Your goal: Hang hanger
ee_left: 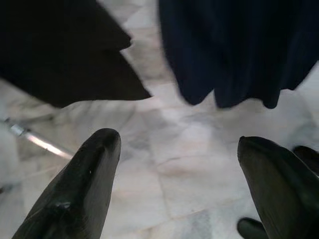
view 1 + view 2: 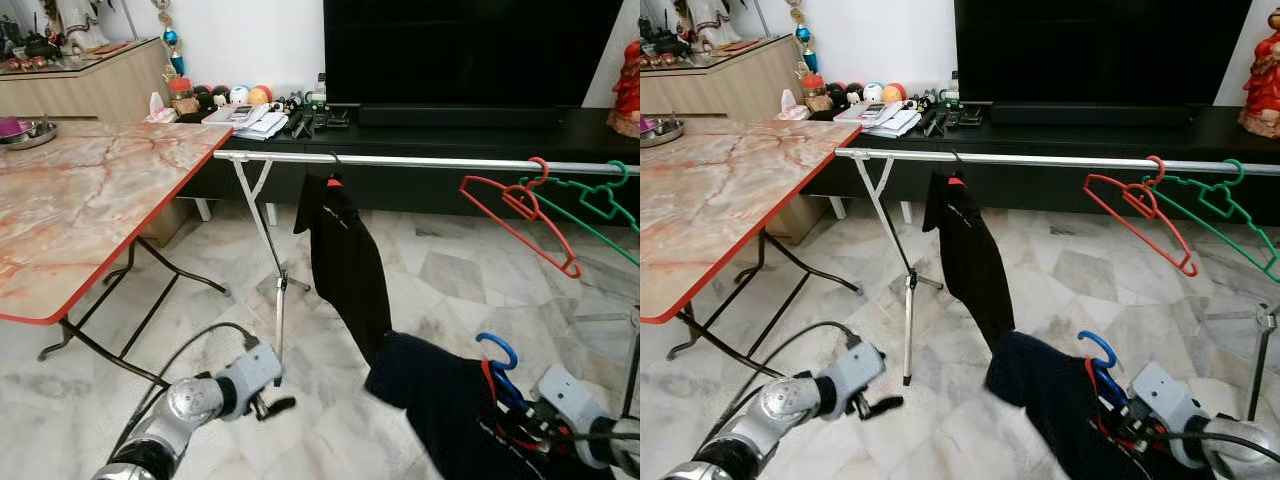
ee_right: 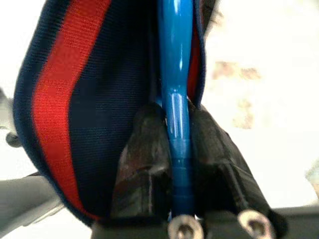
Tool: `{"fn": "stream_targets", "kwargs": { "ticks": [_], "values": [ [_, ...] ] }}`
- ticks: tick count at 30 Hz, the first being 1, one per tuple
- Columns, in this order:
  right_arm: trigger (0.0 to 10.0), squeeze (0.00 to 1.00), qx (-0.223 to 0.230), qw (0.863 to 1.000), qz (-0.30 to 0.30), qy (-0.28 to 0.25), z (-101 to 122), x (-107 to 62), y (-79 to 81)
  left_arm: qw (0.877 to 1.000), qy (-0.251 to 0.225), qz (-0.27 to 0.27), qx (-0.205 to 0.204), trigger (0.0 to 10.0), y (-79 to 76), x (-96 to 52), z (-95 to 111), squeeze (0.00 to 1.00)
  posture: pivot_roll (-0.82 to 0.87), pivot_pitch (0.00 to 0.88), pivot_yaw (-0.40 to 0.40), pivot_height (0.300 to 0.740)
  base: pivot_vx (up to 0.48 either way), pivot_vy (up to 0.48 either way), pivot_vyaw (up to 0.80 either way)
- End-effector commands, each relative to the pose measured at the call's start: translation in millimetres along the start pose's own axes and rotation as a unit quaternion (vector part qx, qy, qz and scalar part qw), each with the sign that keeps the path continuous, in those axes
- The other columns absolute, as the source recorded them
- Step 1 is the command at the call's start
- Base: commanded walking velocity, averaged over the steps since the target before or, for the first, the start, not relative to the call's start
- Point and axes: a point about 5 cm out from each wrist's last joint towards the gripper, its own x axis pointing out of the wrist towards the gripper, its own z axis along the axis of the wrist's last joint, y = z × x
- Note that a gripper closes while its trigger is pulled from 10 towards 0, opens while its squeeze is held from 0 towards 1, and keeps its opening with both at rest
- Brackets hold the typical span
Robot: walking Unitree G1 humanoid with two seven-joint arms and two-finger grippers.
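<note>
Blue plastic runs between our right gripper fingers: they are closed tight on the neck of the blue hanger, low at our right side, with a navy garment trimmed in red draped from it. Our left gripper hangs low with its fingers spread wide, holding nothing. Above and ahead runs the silver rail, carrying a black garment near its left end and a red hanger and green hanger to the right. We judge the risks thus: the hook must clear the rail, yet the heavy cloth could twist the hanger in our narrow grip; the garment may also snag the black one or knock the light rack's stand.
</note>
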Motion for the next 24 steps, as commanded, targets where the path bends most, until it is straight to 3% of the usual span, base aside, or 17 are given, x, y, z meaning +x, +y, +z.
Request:
{"fn": "stream_targets", "kwargs": {
  "ticks": [1,10,14,24],
  "values": [
    [10.0,0.0,-0.017,0.999,0.021,-0.037,17,-3.4,3.3,0.999,0.001,-0.025,0.022,10.0,-3.5,2.6,4,0.0,-0.05,0.0,0.106,0.74,0.0,0.0,0.0],
    [10.0,0.0,-0.039,0.996,0.071,-0.049,26,-14.0,24.6,0.997,-0.013,-0.065,0.026,10.0,-16.0,17.5,17,0.0,-0.05,0.0,0.104,0.74,0.0,0.0,0.0],
    [10.0,0.0,-0.043,0.994,0.083,-0.052,34,-13.4,32.7,0.996,-0.029,-0.084,0.028,10.0,-32.3,33.0,29,0.0,-0.05,0.0,0.107,0.74,0.0,0.0,0.0],
    [10.0,0.0,-0.049,0.993,0.084,-0.06,44,-21.5,40.2,0.997,-0.042,-0.061,0.019,10.0,-33.9,42.0,39,0.0,-0.07,0.0,0.116,0.74,0.0,0.0,0.0]
  ]
}}
